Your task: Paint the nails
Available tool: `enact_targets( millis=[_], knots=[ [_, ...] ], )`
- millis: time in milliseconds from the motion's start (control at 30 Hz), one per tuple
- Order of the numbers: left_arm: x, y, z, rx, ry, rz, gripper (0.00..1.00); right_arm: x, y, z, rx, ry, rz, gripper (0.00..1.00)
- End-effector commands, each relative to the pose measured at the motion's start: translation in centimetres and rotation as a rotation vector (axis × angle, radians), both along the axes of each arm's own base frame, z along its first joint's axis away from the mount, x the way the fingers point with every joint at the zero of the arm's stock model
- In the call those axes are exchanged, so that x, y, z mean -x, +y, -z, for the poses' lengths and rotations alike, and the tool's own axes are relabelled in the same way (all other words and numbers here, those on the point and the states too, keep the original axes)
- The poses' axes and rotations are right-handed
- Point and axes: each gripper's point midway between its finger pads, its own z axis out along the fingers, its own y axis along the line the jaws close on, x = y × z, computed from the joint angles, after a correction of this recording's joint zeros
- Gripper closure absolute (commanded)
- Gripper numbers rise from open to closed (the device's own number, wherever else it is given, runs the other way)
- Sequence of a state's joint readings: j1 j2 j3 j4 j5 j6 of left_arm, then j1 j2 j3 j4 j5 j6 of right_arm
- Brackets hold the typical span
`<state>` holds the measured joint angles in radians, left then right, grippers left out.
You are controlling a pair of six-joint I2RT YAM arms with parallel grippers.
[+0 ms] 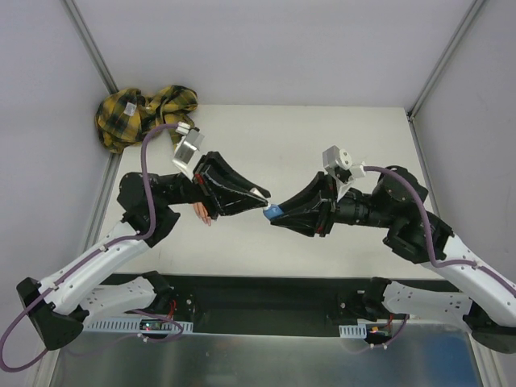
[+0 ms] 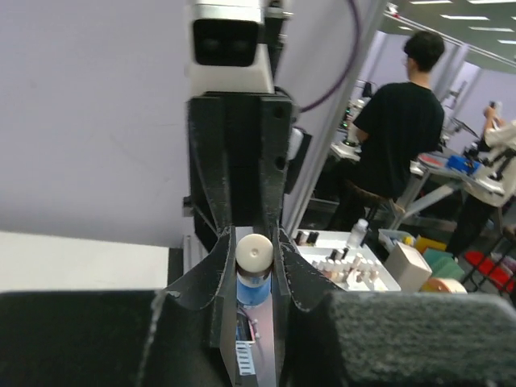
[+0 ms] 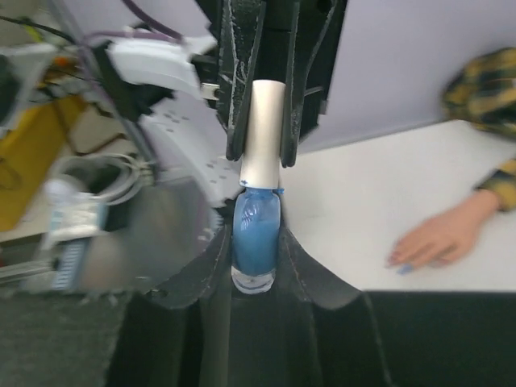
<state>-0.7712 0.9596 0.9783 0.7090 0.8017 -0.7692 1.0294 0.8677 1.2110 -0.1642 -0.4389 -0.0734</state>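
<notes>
A small blue bottle [image 1: 274, 213] hangs in the air over the middle of the table, between the two arms. My right gripper [image 3: 256, 242] is shut on its blue body [image 3: 256, 234]. My left gripper [image 2: 254, 256] is shut on its white cap [image 2: 254, 251], which stands out of the bottle towards the left arm [image 3: 263, 133]. The flesh-coloured mannequin hand [image 1: 203, 213] lies flat on the table, partly under my left arm. It also shows in the right wrist view [image 3: 439, 236], where the nails [image 3: 397, 260] are blurred at the fingertips and one looks bluish.
The yellow-black plaid sleeve [image 1: 142, 114] is bunched at the back left corner, and its cuff [image 3: 501, 181] runs to the hand. Grey walls close in the table. A black strip [image 1: 266, 294] runs along the near edge. A white tray of small bottles [image 2: 347, 266] stands beyond the table.
</notes>
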Motion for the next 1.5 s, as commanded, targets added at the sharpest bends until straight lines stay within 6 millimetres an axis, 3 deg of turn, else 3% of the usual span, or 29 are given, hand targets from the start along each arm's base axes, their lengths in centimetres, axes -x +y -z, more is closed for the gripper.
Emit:
enact_targets(
  millis=[0, 67, 100, 133, 167, 200, 233, 267, 300, 367, 467, 567, 633, 667, 700, 767, 900, 1033, 1133, 1167, 1300, 1333, 1400, 1433, 1467],
  knots=[
    [3.6, 1.1, -0.7, 0.041, -0.058, 0.162, 1.00, 6.3, -0.7, -7.0, -0.256, -0.051, -0.345, 1.00],
    [3.7, 1.3, -1.1, 0.044, -0.054, 0.158, 1.00, 5.8, -0.6, -6.9, -0.258, -0.038, -0.313, 1.00],
    [3.3, 1.2, -0.8, 0.019, -0.017, 0.139, 0.94, 5.6, -0.7, -6.8, -0.257, -0.034, -0.299, 1.00],
    [2.9, 1.1, -0.7, 0.009, -0.027, 0.108, 0.80, 5.2, -0.8, -6.6, -0.252, -0.033, -0.281, 1.00],
    [2.7, 1.2, -1.2, 0.003, -0.032, 0.079, 0.51, 4.5, -0.7, -6.5, -0.249, -0.030, -0.236, 1.00],
    [1.9, 1.4, -1.6, 0.000, -0.010, 0.007, 0.39, 3.7, -0.6, -5.3, -0.202, -0.035, -0.194, 1.00],
    [0.6, 1.2, 0.0, -0.077, 0.020, -0.067, 0.29, 3.2, -1.0, -5.5, -0.189, -0.055, -0.150, 1.00],
    [0.2, 1.6, -0.5, -0.090, 0.026, -0.124, 0.16, 1.7, -1.0, -4.9, -0.164, -0.041, -0.062, 1.00],
    [-0.5, 2.2, -0.7, -0.098, 0.036, -0.193, 0.10, 0.6, -1.2, -3.7, -0.109, -0.072, 0.000, 1.00],
    [-2.9, 3.0, -0.5, -0.134, 0.078, -0.355, 0.03, -1.9, -1.9, -3.2, -0.073, -0.089, 0.145, 1.00],
    [-5.8, 3.9, -0.4, -0.145, 0.149, -0.520, 0.02, -5.5, -2.6, -1.8, 0.028, -0.137, 0.332, 1.00],
    [-7.8, 3.9, -0.8, -0.145, 0.207, -0.601, 0.04, -8.5, -3.4, -1.2, 0.097, -0.196, 0.494, 1.00],
    [-9.7, 3.4, 0.3, -0.195, 0.272, -0.654, 0.06, -9.4, -3.0, -0.9, 0.131, -0.227, 0.544, 1.00],
    [-10.1, 3.5, -0.8, -0.187, 0.270, -0.674, 0.07, -10.3, -3.6, -0.9, 0.155, -0.256, 0.611, 1.00],
    [-11.0, 2.6, 0.1, -0.226, 0.278, -0.677, 0.08, -10.8, -3.4, -1.1, 0.158, -0.271, 0.635, 1.00],
    [-11.4, 2.2, -0.5, -0.231, 0.273, -0.681, 0.11, -11.3, -3.5, -1.2, 0.173, -0.300, 0.680, 1.00],
    [-13.0, 0.6, 0.5, -0.275, 0.285, -0.678, 0.16, -11.7, -3.4, -1.6, 0.172, -0.326, 0.724, 1.00],
    [-13.1, -0.5, 1.2, -0.295, 0.314, -0.638, 0.24, -11.5, -3.2, -1.7, 0.168, -0.328, 0.723, 1.00],
    [-12.8, -1.2, 1.8, -0.308, 0.332, -0.600, 0.40, -11.3, -3.1, -1.7, 0.169, -0.328, 0.720, 1.00],
    [-12.6, -1.3, 1.7, -0.309, 0.331, -0.584, 0.55, -11.3, -3.0, -1.6, 0.173, -0.326, 0.717, 1.00],
    [-10.9, -1.9, 1.1, -0.285, 0.306, -0.483, 0.82, -10.4, -2.7, -1.8, 0.140, -0.301, 0.675, 1.00],
    [-10.4, -2.2, 1.7, -0.293, 0.307, -0.446, 0.86, -9.8, -2.3, -1.8, 0.126, -0.285, 0.637, 1.00],
    [-9.2, -2.1, 0.5, -0.238, 0.296, -0.397, 0.95, -9.1, -2.3, -1.9, 0.102, -0.264, 0.601, 1.00],
    [-9.0, -2.1, 1.2, -0.237, 0.305, -0.380, 0.99, -8.5, -2.0, -2.0, 0.086, -0.252, 0.565, 1.00],
    [-8.0, -1.9, 0.2, -0.198, 0.280, -0.345, 1.00, -7.9, -1.8, -2.1, 0.066, -0.227, 0.537, 1.00]
  ],
)
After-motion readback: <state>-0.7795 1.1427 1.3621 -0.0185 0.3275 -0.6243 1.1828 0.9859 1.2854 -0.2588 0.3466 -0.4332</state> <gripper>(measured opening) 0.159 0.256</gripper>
